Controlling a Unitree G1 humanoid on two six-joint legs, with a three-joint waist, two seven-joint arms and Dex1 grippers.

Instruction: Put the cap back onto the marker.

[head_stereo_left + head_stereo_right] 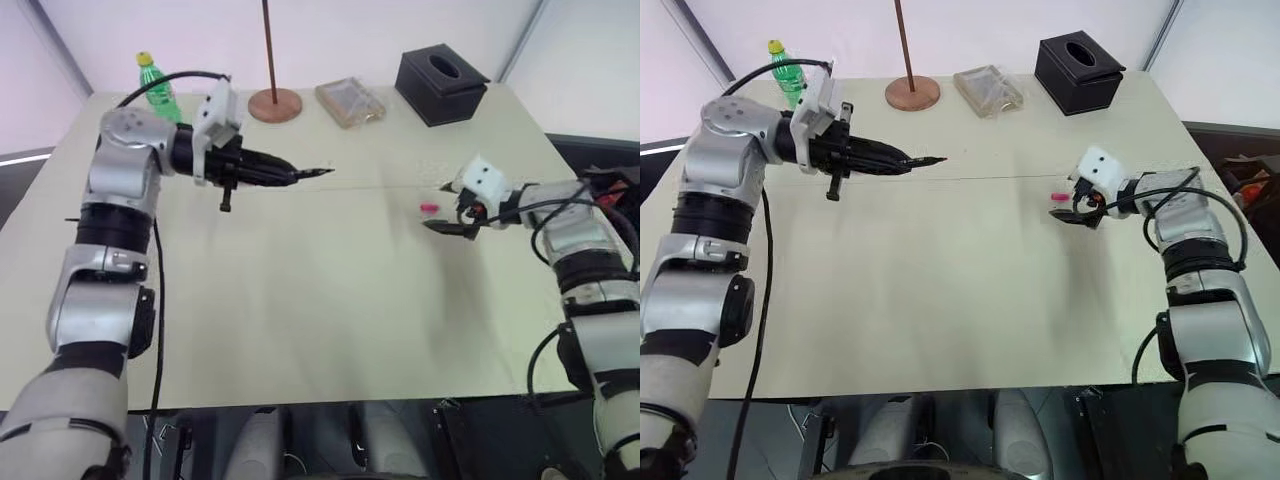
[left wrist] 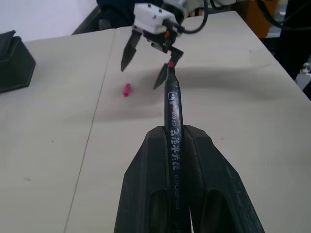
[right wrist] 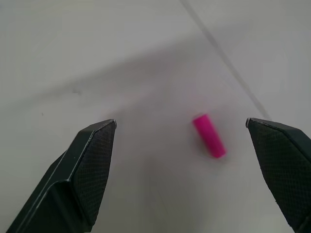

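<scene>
Holding the marker (image 2: pixel 173 116) pinched in left tool (image 1: pixel 290 176) above the worktop (image 1: pixel 300 300); right tool (image 3: pixel 182 170) spread wide around the cap (image 3: pixel 209 135)

A: How many markers are showing?
B: One marker (image 2: pixel 173 116) is showing, and one cap (image 3: pixel 209 135) is lying on the desk (image 1: pixel 300 300).
A: And pincers?
B: Two are showing: one left pincer (image 1: pixel 285 172) and one right pincer (image 1: pixel 455 228), each carrying two black fingers.
A: What is sitting along the far edge?
B: One green bottle (image 1: pixel 156 88) is standing near the far left corner, then one brown pole on a round base (image 1: pixel 272 70), one clear tray (image 1: pixel 350 102) and one black tissue box (image 1: pixel 440 84).
</scene>
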